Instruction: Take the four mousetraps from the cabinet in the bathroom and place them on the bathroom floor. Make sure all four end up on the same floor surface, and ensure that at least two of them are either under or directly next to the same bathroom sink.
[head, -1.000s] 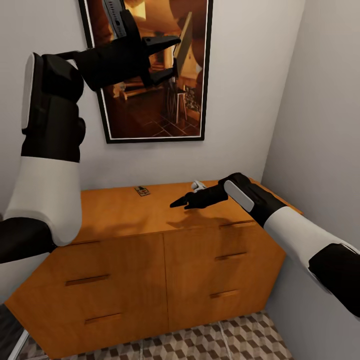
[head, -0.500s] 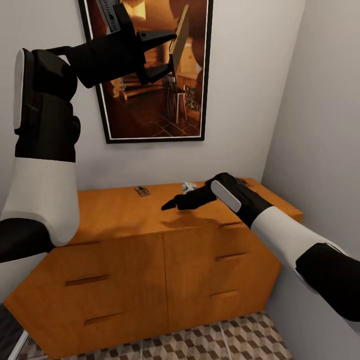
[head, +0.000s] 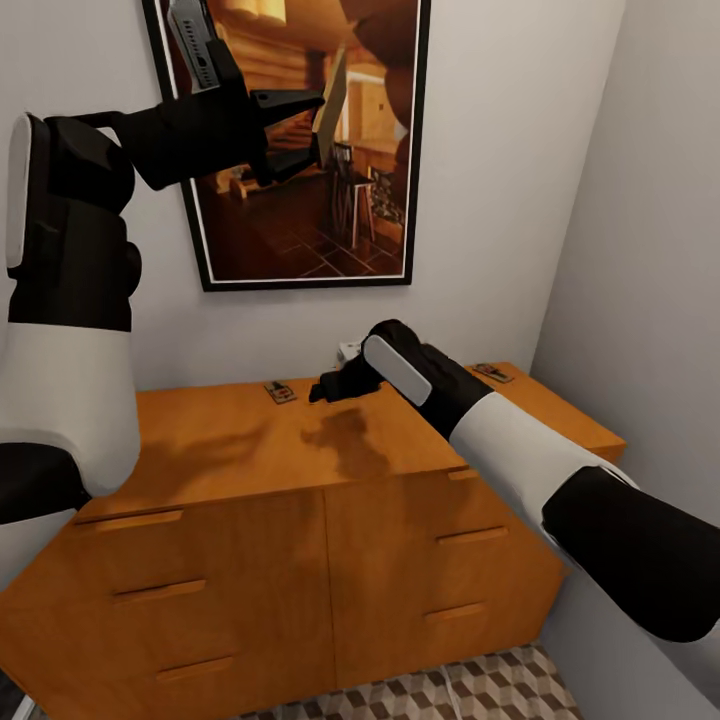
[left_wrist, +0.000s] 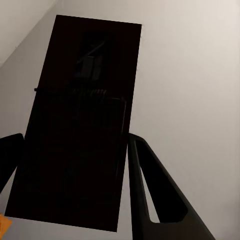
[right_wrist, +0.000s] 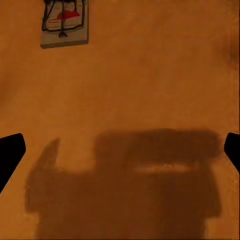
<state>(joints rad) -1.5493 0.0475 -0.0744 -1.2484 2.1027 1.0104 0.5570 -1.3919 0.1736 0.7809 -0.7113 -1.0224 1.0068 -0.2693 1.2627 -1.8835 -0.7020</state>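
The orange-brown cabinet (head: 230, 450) stands against the wall. One mousetrap (head: 281, 392) lies on its top near the back, and a second mousetrap (head: 493, 373) lies at the back right corner. My right gripper (head: 318, 390) hovers open just right of the first trap and low over the wood. In the right wrist view that mousetrap (right_wrist: 65, 22) lies ahead of the right gripper (right_wrist: 120, 150), whose fingertips are spread wide. My left gripper (head: 315, 130) is raised in front of the picture, shut on a third mousetrap (head: 332, 95). The left wrist view shows this mousetrap (left_wrist: 80, 130) as a dark plate between the fingers.
A large framed picture (head: 300, 240) hangs above the cabinet. A grey side wall (head: 650, 250) closes in at the right, next to the cabinet's end. A strip of cube-patterned bathroom floor (head: 430, 695) shows in front of the drawers.
My right gripper has moved left and toward the back of the cabinet top, close to the mousetrap there. The left arm has stayed raised with its trap. The head view has shifted slightly.
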